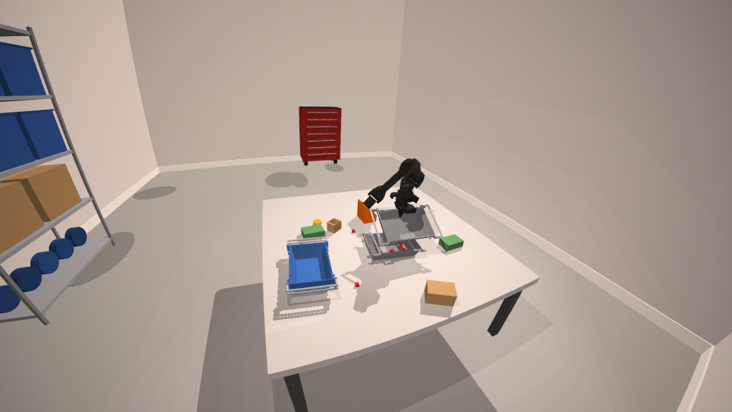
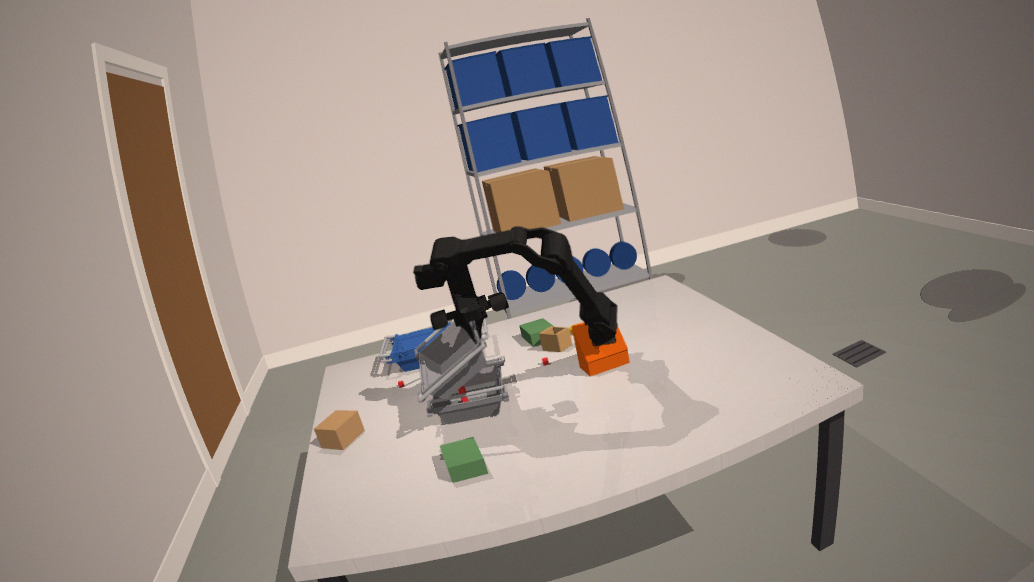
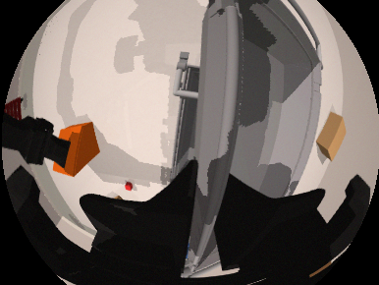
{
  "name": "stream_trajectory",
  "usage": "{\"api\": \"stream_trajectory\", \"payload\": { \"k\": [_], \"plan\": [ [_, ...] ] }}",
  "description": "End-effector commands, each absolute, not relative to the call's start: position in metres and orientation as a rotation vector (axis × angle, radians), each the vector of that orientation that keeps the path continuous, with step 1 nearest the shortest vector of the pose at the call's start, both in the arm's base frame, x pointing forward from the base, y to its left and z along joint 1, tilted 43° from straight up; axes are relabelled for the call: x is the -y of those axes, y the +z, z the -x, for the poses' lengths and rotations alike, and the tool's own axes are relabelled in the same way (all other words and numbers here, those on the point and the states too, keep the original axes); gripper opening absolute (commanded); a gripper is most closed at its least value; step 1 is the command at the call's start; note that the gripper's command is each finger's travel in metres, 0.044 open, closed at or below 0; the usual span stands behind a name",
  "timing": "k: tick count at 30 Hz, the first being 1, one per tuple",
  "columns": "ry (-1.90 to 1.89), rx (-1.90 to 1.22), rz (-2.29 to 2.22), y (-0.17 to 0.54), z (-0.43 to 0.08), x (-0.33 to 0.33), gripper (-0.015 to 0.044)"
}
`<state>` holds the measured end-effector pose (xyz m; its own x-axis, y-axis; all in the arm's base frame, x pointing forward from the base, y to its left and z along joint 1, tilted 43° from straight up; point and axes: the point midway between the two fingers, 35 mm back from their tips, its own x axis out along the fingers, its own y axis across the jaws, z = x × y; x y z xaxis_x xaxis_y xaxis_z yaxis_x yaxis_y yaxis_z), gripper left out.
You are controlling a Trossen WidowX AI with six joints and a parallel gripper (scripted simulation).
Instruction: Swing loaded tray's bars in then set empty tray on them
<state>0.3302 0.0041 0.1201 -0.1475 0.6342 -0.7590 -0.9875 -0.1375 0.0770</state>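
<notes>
The loaded grey tray stands on the table with several red blocks inside. One light bar crosses its top near one end in the exterior view; the other end is partly hidden by the empty tray. My gripper is shut on the long side wall of the empty grey tray. The empty tray hangs tilted above the loaded one and overlaps it in the top and exterior views. Whether the two trays touch cannot be told.
A blue tray stands to one side, its bars outward. Loose red blocks lie on the table. Around are green blocks, a tan block, a small open box and an orange block.
</notes>
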Motion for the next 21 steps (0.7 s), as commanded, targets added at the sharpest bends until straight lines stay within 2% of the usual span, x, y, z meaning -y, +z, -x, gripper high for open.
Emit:
{"api": "stream_trajectory", "payload": {
  "k": [1, 7, 21],
  "plan": [
    [1.573, -0.710, 0.645, 0.112, -0.337, 0.020, 0.0000],
    [1.548, -0.734, 0.582, 0.096, -0.338, 0.041, 0.0000],
    [1.547, -0.734, 0.580, 0.096, -0.338, 0.042, 0.0000]
  ]
}}
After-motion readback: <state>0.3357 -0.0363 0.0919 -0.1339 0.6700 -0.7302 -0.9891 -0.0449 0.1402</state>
